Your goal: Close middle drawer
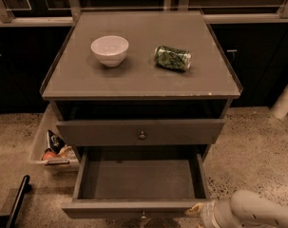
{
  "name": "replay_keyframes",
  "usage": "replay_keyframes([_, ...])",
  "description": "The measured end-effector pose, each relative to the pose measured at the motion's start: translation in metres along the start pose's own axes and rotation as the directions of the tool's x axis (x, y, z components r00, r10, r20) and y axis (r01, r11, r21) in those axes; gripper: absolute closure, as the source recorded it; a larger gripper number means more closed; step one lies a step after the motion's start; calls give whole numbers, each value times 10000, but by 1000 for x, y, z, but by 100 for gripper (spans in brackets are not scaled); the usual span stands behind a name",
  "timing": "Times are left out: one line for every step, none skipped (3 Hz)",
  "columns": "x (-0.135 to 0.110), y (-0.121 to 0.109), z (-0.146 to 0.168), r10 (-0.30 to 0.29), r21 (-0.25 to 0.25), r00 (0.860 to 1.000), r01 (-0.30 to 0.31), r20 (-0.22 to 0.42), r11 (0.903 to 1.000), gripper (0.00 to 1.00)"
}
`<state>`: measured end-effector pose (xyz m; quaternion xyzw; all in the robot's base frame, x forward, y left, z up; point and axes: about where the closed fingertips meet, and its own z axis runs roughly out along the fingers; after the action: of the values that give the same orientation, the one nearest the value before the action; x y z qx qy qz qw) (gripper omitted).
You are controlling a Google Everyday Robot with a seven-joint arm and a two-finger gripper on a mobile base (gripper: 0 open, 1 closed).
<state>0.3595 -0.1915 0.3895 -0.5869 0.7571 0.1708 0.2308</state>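
**Closing the middle drawer: hand at the front panel.** The middle drawer (pixel 139 179) stands pulled far out of the cabinet, its inside bare and its front panel along the bottom edge of the view. The hand (pixel 196 209) sits at the right end of that front panel, touching it or just beside it, with the pale arm (pixel 257 213) coming in from the lower right. The hand is open, and nothing is seen held in it.

The step in hand appears to be the approach to the drawer front or the push on it; the push itself is not yet done. The next move calls for a straight push toward the cabinet. Because the hand is near one corner, a push there may skew the drawer in its runners, so contact nearer the centre would serve better.

The upper drawer (pixel 141 132) projects slightly above but does not block the travel. The floor (pixel 257 146) to the right is open. A bin of packets (pixel 51 148) stands beside the cabinet's left side, and a black bar (pixel 17 201) lies at lower left. On the bench (pixel 139 82), the bowl (pixel 110 50) and the can (pixel 172 58) lie well apart from the work.
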Motion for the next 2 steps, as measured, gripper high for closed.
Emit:
replay_keyframes([-5,-18,11,-165,26,9984,164,538,9999,14])
replay_keyframes([-16,-45,17,-585,155,9935,572,979,9982,38])
